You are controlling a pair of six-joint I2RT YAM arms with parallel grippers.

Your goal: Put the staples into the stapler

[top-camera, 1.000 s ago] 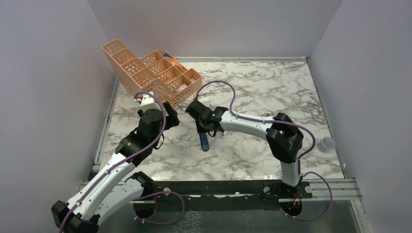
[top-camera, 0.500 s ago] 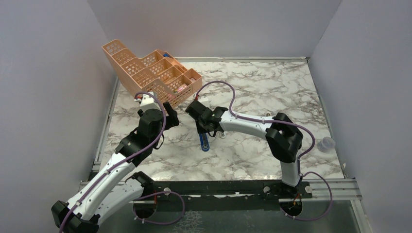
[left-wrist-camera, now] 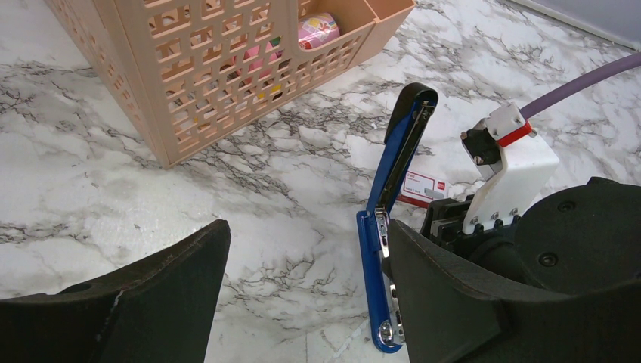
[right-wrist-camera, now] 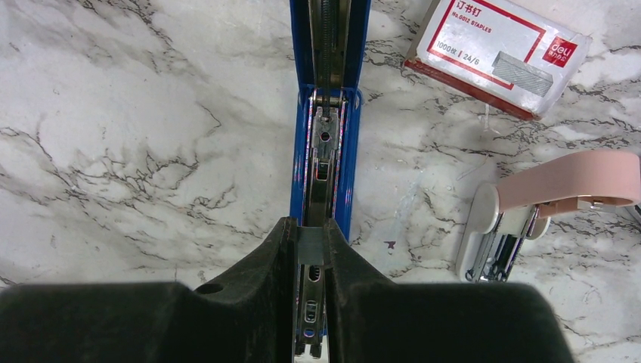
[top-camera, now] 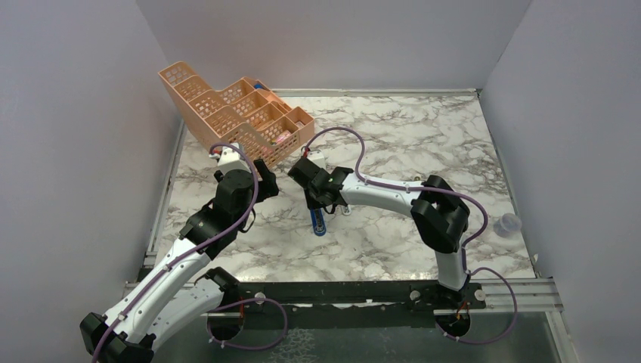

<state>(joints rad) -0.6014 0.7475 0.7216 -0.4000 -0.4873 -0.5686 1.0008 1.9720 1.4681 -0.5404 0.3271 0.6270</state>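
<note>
The blue stapler (top-camera: 317, 221) lies opened out on the marble, its silver channel (right-wrist-camera: 326, 144) facing up. My right gripper (right-wrist-camera: 310, 228) hovers directly over that channel and is shut on the staples (right-wrist-camera: 311, 247), a small grey block pinched between its fingertips. In the top view the right gripper (top-camera: 319, 198) sits over the stapler's far end. My left gripper (left-wrist-camera: 306, 234) is open just left of the stapler (left-wrist-camera: 380, 257); its right finger (left-wrist-camera: 438, 287) is well above and to the left of the blue base, and nothing lies between the jaws.
A red-and-white staple box (right-wrist-camera: 499, 53) lies just beyond the stapler. A pink-and-white stapler-like tool (right-wrist-camera: 529, 204) lies to its right. The peach mesh organiser (top-camera: 234, 113) stands at the back left. A small translucent cup (top-camera: 508, 224) sits by the right wall.
The right arm has edged slightly to the left. Both grippers and the stapler look unchanged.
</note>
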